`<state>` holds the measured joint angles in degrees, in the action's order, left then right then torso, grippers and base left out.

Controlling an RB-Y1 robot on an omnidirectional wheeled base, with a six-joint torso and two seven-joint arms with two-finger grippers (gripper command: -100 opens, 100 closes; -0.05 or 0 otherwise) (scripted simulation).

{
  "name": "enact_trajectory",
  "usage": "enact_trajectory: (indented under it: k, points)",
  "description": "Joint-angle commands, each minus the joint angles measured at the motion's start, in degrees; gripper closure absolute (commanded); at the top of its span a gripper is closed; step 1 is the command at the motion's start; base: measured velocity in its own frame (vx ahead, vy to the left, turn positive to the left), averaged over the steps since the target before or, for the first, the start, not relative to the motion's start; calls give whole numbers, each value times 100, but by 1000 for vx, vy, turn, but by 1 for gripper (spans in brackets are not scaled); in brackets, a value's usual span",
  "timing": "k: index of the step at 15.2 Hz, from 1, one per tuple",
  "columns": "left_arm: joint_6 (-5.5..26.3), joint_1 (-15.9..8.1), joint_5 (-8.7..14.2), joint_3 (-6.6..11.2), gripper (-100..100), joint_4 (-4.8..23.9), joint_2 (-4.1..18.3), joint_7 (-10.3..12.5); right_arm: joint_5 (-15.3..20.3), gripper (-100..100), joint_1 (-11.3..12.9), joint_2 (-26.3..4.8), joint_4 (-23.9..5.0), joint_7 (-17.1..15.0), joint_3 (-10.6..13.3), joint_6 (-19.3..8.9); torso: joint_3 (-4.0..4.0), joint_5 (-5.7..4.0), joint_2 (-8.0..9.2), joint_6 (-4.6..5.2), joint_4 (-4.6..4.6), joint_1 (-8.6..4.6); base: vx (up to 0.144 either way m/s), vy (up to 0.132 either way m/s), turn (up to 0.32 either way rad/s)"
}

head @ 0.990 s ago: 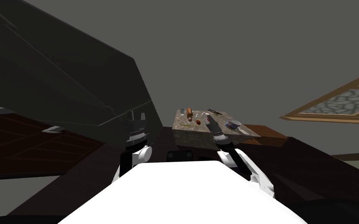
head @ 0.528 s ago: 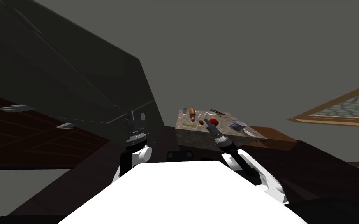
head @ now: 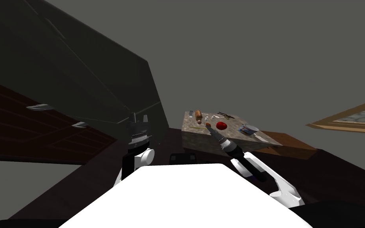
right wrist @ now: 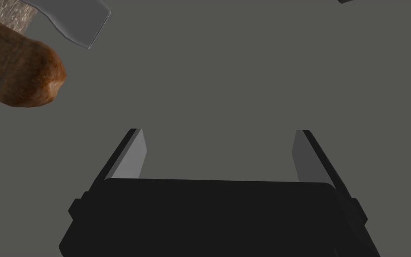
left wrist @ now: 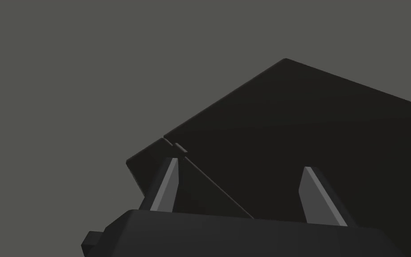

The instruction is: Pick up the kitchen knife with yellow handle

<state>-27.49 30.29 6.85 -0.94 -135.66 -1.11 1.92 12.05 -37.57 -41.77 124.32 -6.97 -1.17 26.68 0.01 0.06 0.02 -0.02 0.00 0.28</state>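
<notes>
- On the stone-topped counter (head: pixel 201 139), the knife (head: pixel 197 128) shows as a faint yellowish sliver near the front edge, just to my left of the right gripper (head: pixel 208 126).
- Its long axis seems to run along that edge. I cannot tell which end is the handle.
- Right gripper: nearer, fingers apart, empty.
- Left gripper (head: pixel 138 117): fingers apart, well away from the counter.

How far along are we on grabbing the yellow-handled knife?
Done: the right gripper is out toward the stone-topped table. In hand: nothing; its fingers stand open and empty, with a brown lump off to one side. Left: find the knife, too small to tell apart here, close on it and lift. The left gripper is open, idle.
</notes>
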Motion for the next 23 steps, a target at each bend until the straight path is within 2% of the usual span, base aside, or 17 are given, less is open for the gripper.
enact_trajectory:
  k: [1, 2, 3, 5, 6, 8, 9, 11, 12, 14, 15, 17, 20, 22, 23]
  points:
    - [0, 0, 0, 0, 0, 0, 0, 0, 105, -100, -44, -286, -98, -23, 0, 41, 0, 0, 0, 0, 0, 0, -2, 79, 111]
    - [0, 0, 0, 0, 0, 0, 0, 0, 105, -100, -44, -340, -98, -23, 0, 41, 0, 1, 0, -1, 0, 2, 1, 58, 46]
    - [0, 0, 0, 0, 0, 0, 0, 0, 261, -100, -120, -525, -234, -44, 10, 97, 0, 0, 0, 1, 0, -1, 2, 72, 124]
    - [0, 0, 0, 0, 0, 0, 0, 0, 261, -100, -120, -692, -234, -44, 10, 97, 0, 1, -1, 0, 0, 1, 2, 62, 68]
    - [0, 0, 0, 0, 0, 0, 0, 0, 420, -100, -195, -882, -374, -64, 24, 152, 0, 0, -1, 1, 0, -4, 6, 64, 102]
    - [0, 0, 0, 0, 0, 0, 0, 0, 420, -100, -195, -1044, -374, -64, 24, 152, -1, 0, -3, -1, 0, -1, 6, 61, 88]
    - [0, 0, 0, 0, 0, 0, 0, 0, 584, -100, -268, -1221, -517, -84, 41, 207, -1, 0, -2, 0, 0, -5, 6, 57, 143]
    - [0, 0, 0, 0, 0, 0, 0, 0, 584, -100, -268, -1395, -517, -84, 41, 207, -2, -1, -4, -2, 0, -6, 8, 49, 96]
    - [0, 0, 0, 0, 0, 0, 0, 0, 750, -100, -340, -1573, -661, -104, 63, 261, -2, -1, -3, 1, 0, -9, 13, 60, 129]
    - [0, 0, 0, 0, 0, 0, 0, 0, 750, -100, -340, -1745, -661, -104, 63, 261, -3, 0, -6, -1, -1, -3, 14, 58, 92]
    - [0, 0, 0, 0, 0, 0, 0, 0, 919, -100, -410, -1929, -807, -123, 90, 314, -3, -1, -4, 1, -1, -6, 7, 60, 157]
    - [0, 0, 0, 0, 0, 0, 0, 0, 919, -100, -410, -2090, -807, -123, 90, 314, -3, 0, -5, -1, -1, -4, 13, 47, 102]
    - [0, 0, 0, 0, 0, 0, 0, 0, 1262, -100, -544, -2562, -1099, -160, 154, 415, -2, -1, -4, -2, -1, -10, 14, 48, 165]
    - [0, 0, 0, 0, 0, 0, 0, 0, 1262, -100, -544, -2767, -1099, -160, 154, 415, -6, -1, -10, -2, -2, -5, 26, 50, 116]
    - [0, 1, 0, 1, 0, 0, 0, 0, 1434, -100, -607, -2954, -1244, -178, 191, 463, -5, -1, -9, 1, -2, -8, 21, 43, 161]
